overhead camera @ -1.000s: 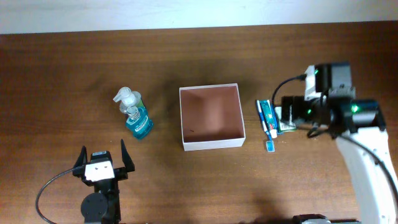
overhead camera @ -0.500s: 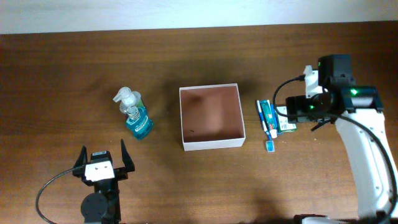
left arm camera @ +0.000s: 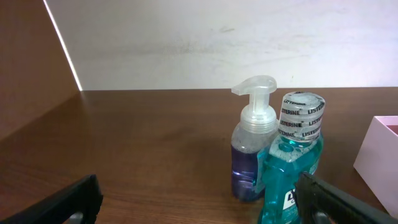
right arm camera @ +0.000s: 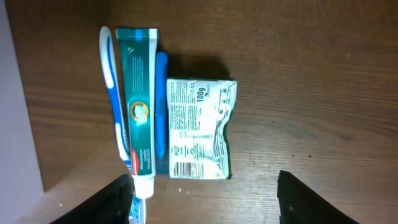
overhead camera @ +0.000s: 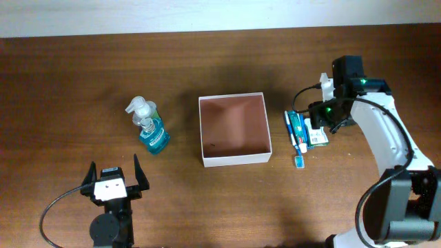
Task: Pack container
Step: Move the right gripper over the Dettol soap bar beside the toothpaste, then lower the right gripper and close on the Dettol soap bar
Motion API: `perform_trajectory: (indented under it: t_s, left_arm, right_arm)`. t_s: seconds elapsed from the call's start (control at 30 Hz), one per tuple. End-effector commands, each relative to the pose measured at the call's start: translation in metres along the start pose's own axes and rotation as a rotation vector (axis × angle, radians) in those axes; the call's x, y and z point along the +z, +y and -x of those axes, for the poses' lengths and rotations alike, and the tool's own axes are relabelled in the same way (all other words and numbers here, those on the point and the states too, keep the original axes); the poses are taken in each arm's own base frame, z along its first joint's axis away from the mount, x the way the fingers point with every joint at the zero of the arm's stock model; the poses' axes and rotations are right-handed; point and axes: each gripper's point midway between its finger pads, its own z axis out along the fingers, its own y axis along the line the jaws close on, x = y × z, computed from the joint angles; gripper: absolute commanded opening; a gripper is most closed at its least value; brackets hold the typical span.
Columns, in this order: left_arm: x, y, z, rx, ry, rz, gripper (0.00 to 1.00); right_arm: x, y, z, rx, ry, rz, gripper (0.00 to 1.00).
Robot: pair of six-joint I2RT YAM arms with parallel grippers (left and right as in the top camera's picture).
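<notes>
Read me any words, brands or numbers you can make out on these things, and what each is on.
"LISTERINE", repeated around the cap seal of the teal bottle.
"100g", on the white sachet; its other print is too small.
Toothpaste tube: lettering too small to read.

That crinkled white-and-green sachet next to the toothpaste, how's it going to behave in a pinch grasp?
Probably floppy: the sachet looks like thin film with a creased edge, so it may buckle when pinched. It lies flat on the table, so a grip may slide over it. Likely light: a push could skid it into the toothpaste tube nearby.
</notes>
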Motion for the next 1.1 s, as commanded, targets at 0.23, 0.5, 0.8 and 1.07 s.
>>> perform_trajectory:
  t_s: [0.23, 0.5, 0.8, 1.07]
  left_arm:
    - [0.0, -0.003, -0.001, 0.016, -0.004, -0.015, 0.99]
    - [0.0, -0.003, -0.001, 0.016, -0.004, -0.015, 0.99]
    - [0.0, -0.003, -0.001, 0.016, -0.004, -0.015, 0.99]
    - [0.0, -0.002, -0.001, 0.016, -0.004, -0.008, 0.99]
  right_arm:
    - [0.017, -0.001, 0.009, 0.071, 0.003, 0.008, 0.64]
    - [0.041, 0.001, -0.006, 0.063, 0.067, 0.014, 0.64]
    - [0.067, 0.001, -0.01, 0.063, 0.115, 0.013, 0.62]
    - [0.083, -0.001, -0.018, 0.072, 0.161, 0.016, 0.62]
